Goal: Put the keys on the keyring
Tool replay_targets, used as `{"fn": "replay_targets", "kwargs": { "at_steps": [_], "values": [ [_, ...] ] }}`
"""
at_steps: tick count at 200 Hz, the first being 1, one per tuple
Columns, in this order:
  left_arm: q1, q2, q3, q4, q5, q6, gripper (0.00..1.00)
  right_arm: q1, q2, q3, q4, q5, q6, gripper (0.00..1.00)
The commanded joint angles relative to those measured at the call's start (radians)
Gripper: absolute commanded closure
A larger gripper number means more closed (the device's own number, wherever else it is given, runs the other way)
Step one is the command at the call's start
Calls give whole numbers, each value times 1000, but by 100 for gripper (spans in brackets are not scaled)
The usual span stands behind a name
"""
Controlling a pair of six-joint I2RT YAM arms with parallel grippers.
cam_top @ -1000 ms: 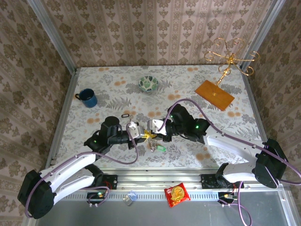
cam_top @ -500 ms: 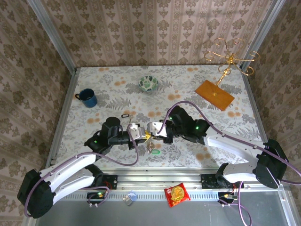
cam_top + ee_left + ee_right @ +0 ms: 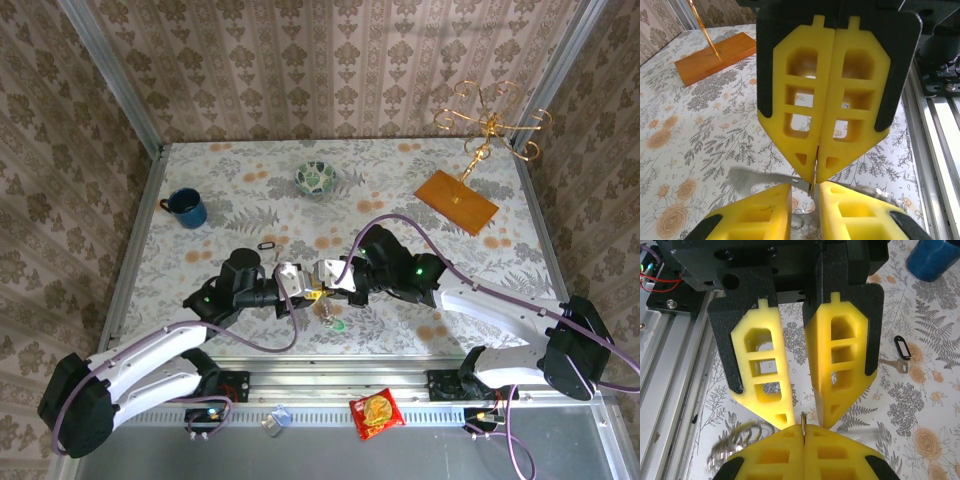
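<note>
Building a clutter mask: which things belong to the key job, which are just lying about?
Job: keyring, keys, black-tagged key.
Lying about: blue mug, patterned bowl, stand with orange base, snack packet, small silver packet.

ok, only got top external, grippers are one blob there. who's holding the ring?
Observer: Right gripper is shut on the ring; its thin gold edge shows at the seam.
Operator: left?
Observer: Left gripper is open, the ring standing in its gap.
Operator: black tag by the left arm, key with it?
Observer: Yes, a silver key lies at its end; joined or not, can't tell.
</note>
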Motion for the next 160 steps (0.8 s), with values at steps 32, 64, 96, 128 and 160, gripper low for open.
{"fn": "replay_targets", "kwargs": {
  "at_steps": [32,64,96,128,160],
  "values": [
    [-11,-12,27,54,38,20,100,14,-8,-16,30,-10,13,96],
    [-11,-22,21,50,29,25,100,9,-54,-34,-18,55,-14,77],
    [-12,-18,27,31,17,36,100,-12,-121,-56,-71,86,-31,72],
    [-12,-14,36,15,12,42,100,-19,-176,-84,-89,122,-28,72],
    [-18,-12,41,14,10,44,100,-21,-189,-100,-63,107,-4,72]
  ]
}}
